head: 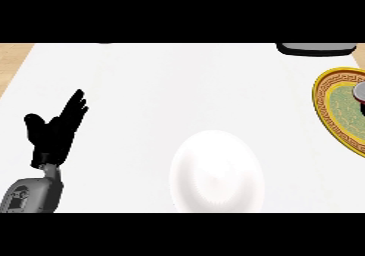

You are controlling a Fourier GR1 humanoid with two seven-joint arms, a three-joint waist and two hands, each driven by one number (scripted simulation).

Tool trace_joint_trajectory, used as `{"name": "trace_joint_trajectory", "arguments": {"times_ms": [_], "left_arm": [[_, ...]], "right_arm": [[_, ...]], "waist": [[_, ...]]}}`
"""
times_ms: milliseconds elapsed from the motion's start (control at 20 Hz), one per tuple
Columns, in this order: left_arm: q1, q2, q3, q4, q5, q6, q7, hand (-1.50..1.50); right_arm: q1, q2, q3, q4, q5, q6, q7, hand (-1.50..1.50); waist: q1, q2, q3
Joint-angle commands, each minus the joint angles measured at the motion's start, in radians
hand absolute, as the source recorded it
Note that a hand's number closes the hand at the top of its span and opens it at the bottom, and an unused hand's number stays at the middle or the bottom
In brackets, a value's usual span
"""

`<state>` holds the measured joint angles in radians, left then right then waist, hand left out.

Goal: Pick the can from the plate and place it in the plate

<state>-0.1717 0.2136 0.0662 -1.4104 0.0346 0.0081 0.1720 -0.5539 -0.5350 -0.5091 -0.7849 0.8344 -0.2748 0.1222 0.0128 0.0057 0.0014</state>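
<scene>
Far out at the counter's right edge, the can (pixel 363 99) stands upright on the patterned plate (pixel 334 116), cut off by the view's right side so that only part of it shows: a grey top and a red body, partly hidden by the right hand's black fingers. It sits on the plate's green inner field, toward the plate's far half. That plate has a yellow rim with a dark key pattern and a red line inside it, and it too runs off the view's right side.

Well apart from it, near the counter's (pixel 155 85) near edge and about midway across, lies a plain white plate (pixel 217 172), nothing on it.

Beyond the patterned plate, at the counter's far right corner, a dark object with a grey rim (pixel 316 48) shows only in part; what it is cannot be told.

At the counter's left side, near its near edge, the left hand (pixel 55 132) rests with its fingers straight and spread, pointing away toward the far side, thumb out to the left, holding nothing. Its grey forearm (pixel 31 193) comes in from the lower left. Wooden floor (pixel 9 62) shows past the counter's left edge.
</scene>
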Motion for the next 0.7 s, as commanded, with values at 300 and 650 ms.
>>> {"name": "trace_joint_trajectory", "arguments": {"times_ms": [300,650], "left_arm": [[-0.008,0.009,0.011,-0.017,-0.003,-0.018,-0.002,0.0],[0.008,0.015,0.032,0.003,0.01,-0.023,-0.008,0.0]], "right_arm": [[-0.101,-0.104,-0.063,0.311,-0.121,0.028,-0.326,-1.5],[-0.078,-0.05,-0.17,0.133,-0.337,0.087,-0.612,-1.5]], "waist": [[0.008,0.002,0.001],[-0.015,-0.007,0.0]]}}
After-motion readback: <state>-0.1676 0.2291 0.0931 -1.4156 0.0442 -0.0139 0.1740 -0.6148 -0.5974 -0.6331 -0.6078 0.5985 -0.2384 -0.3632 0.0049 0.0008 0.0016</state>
